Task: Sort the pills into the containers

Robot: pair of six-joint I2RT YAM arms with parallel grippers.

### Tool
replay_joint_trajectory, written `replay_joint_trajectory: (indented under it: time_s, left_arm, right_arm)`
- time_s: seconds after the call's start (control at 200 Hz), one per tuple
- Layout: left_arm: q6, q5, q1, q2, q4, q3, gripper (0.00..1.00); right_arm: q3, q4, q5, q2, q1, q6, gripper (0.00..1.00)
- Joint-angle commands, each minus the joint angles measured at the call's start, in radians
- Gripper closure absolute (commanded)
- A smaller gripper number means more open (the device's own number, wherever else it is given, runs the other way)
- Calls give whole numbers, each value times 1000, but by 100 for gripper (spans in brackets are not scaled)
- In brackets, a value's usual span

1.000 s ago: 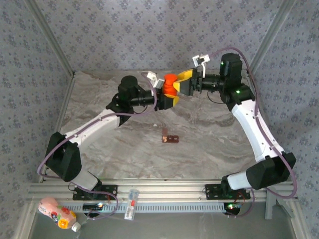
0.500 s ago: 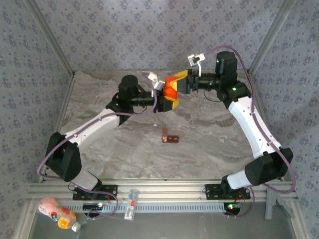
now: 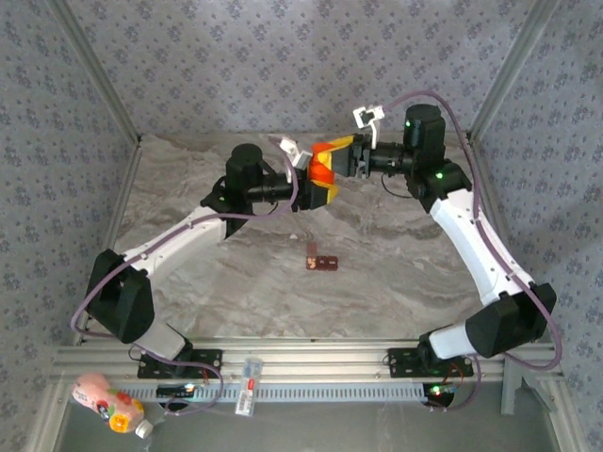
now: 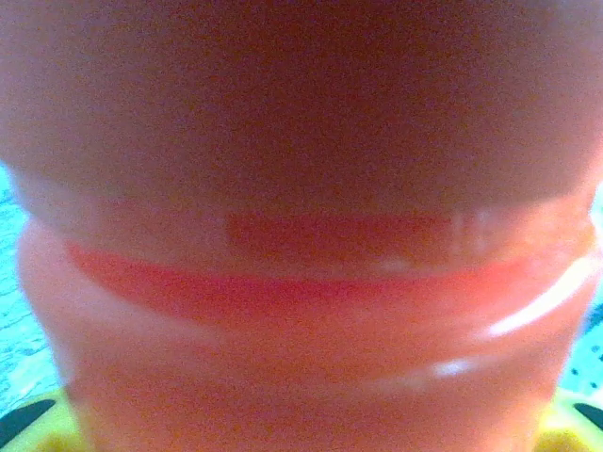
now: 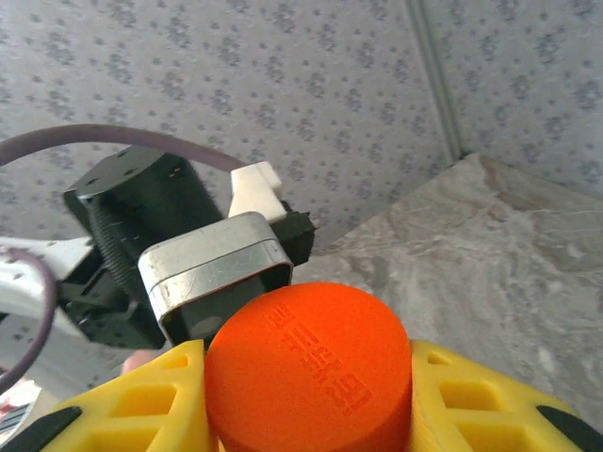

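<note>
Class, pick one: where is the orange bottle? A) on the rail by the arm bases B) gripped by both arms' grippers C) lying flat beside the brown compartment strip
B: the left gripper holds the orange bottle by its body, and the right gripper has its yellow fingers against the cap.

The worktop (image 3: 236, 282) has a grey-and-beige marbled surface, with veins streaking from left to right. Walls (image 3: 283, 66) close it in on the left, far and right sides, all covered in a pale blue-grey pattern of small repeated floral motifs. Slim metal struts (image 3: 94, 75) slant up along the two far corners where the walls meet. A silver aluminium rail (image 3: 311, 363) runs along the near edge, with a slotted strip just below it. Nearer still lies a grey ledge (image 3: 377, 428). The light is soft and even, casting only faint shadows on the marbling.
</note>
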Motion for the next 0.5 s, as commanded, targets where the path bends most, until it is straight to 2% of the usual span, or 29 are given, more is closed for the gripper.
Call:
replay_joint_trajectory:
  time_s: [0.0,0.165,0.39,0.455,0.495]
  left_arm:
    - [-35,-170,-6,-46,199,-34,100]
    - [-37,-285,-39,-42,255,-62,100]
    - [2,-342,-88,-9,225,-36,100]
    - [1,-360,-91,-6,222,-36,100]
    - [2,-376,-91,-8,218,-39,100]
  right_arm:
    - [-77,15,129,-24,50,16,65]
    - [-128,88,248,-23,98,50,64]
    - [-117,110,259,4,100,69,64]
    - [-109,105,247,3,90,69,60]
    - [-102,99,238,-3,78,70,53]
